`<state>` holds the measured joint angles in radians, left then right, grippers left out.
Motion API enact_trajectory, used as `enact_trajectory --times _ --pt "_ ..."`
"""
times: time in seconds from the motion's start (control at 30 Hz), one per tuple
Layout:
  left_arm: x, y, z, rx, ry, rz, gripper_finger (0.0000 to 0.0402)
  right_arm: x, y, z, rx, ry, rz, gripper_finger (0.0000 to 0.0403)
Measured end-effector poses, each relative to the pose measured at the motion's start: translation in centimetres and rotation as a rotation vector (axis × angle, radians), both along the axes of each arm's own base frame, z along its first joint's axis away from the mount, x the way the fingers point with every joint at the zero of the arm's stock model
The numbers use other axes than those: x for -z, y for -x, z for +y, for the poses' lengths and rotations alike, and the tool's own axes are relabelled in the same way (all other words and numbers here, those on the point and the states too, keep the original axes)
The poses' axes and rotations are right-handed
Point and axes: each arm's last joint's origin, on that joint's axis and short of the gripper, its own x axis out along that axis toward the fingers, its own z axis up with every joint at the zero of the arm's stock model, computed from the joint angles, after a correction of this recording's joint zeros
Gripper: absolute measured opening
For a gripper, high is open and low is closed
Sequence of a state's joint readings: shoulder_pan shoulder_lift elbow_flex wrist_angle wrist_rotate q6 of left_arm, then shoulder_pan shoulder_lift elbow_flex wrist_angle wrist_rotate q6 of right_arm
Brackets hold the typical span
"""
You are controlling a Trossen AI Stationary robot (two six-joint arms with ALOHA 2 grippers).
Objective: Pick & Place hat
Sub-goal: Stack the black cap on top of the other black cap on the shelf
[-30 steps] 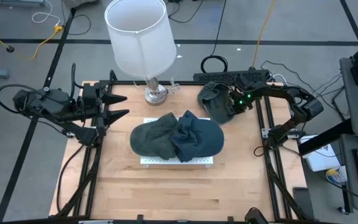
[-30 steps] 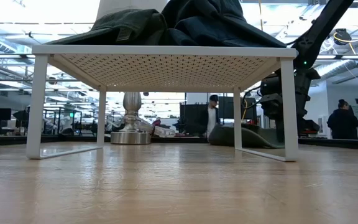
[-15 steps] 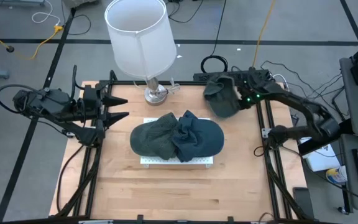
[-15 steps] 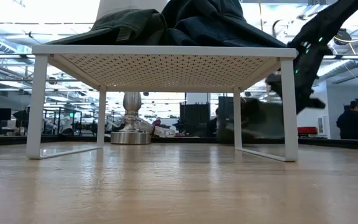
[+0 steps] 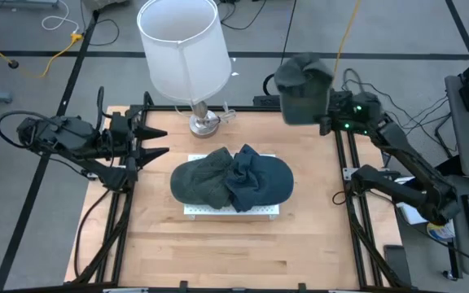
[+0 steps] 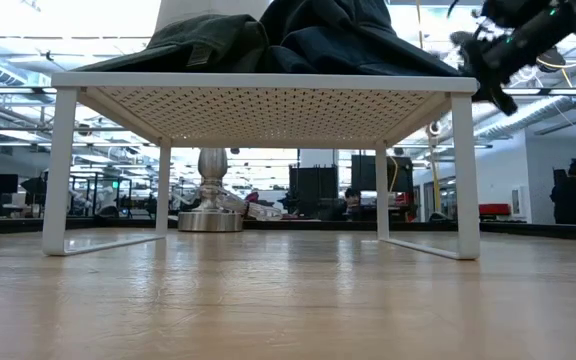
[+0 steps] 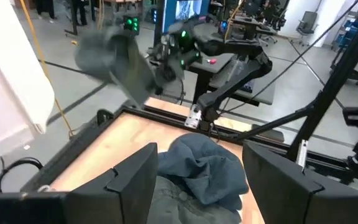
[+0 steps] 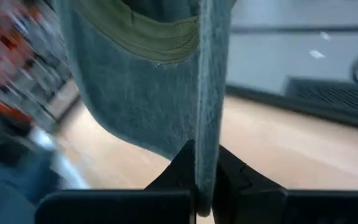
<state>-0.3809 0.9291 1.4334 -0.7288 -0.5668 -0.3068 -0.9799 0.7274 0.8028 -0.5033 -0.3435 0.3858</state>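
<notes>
— Hat (image 5: 302, 85) is in our right gripper (image 8: 204, 171), its fingers clamped tight on a fold of the fabric, and it hangs in the air above the table's far right corner. How do we carry it well?

— We keep the pinch firm and the cloth high enough, we judge, to clear the two hats (image 5: 230, 180) already heaped on the white rack (image 5: 231, 210) mid-table, then lower it onto the pile rather than drag it across. The loose fabric may swing, so a slow move suits it.

— And our arms?

— Our left gripper (image 5: 159, 138) waits at the table's left edge, fingers spread and holding nothing, pointing toward the rack. Farther off, our right arm (image 5: 397, 155) stretches up from the right side, wrist raised over that far right corner.
</notes>
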Motion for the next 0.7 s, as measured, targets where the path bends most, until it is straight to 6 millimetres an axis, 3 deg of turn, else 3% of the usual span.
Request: enact_trajectory --times 0.2,0.7 --pt "0.1 0.0 -0.1 0.049 0.023 0.013 0.0227 -2.2 0.2 0.8 -0.055 0.046 -0.225 0.0004" --pt "0.0 0.0 -0.3 0.124 -0.017 0.015 0.0227 -4.8 -2.9 3.5 -0.454 0.275 -0.4 0.0004"
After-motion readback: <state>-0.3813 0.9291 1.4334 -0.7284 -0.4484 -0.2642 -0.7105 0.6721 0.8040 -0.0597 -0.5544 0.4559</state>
